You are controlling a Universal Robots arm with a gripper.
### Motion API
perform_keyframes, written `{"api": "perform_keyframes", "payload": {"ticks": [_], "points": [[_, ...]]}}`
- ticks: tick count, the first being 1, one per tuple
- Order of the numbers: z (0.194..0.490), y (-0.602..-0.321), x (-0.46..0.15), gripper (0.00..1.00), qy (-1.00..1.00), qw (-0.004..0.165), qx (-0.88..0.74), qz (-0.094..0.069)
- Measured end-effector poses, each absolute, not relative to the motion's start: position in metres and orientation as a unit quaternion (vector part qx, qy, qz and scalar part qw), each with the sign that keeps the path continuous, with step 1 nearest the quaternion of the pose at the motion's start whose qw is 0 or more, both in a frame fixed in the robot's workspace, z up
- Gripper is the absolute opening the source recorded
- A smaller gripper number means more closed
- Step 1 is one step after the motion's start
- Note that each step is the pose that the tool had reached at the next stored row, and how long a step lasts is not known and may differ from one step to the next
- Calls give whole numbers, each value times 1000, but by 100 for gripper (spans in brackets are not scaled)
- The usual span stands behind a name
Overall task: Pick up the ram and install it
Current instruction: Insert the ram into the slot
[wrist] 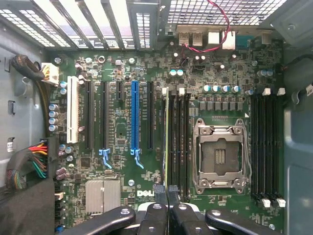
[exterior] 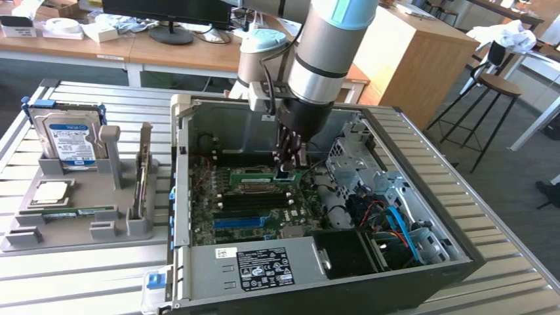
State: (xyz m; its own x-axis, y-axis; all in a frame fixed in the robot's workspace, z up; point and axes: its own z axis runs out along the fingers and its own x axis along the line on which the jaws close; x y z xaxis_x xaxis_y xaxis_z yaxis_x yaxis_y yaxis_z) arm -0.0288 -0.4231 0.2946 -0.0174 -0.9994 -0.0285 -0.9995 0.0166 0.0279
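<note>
The ram is a thin green stick held on edge under my gripper, deep inside the open computer case. My gripper is shut on the ram, which shows edge-on as a narrow pale-green strip. It lies along the black memory slots beside the open CPU socket. I cannot tell whether the stick touches a slot or hangs just above it.
A grey fixture tray on the exterior view's left holds a hard drive, a silver CPU chip and another green stick. Case walls, a drive cage and cables ring the motherboard. More memory slots lie beyond the socket.
</note>
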Motion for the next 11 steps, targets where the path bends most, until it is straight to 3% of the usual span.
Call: {"api": "perform_keyframes", "payload": {"ticks": [11], "points": [[288,-423,-29,11,713,0,-701,20]]}}
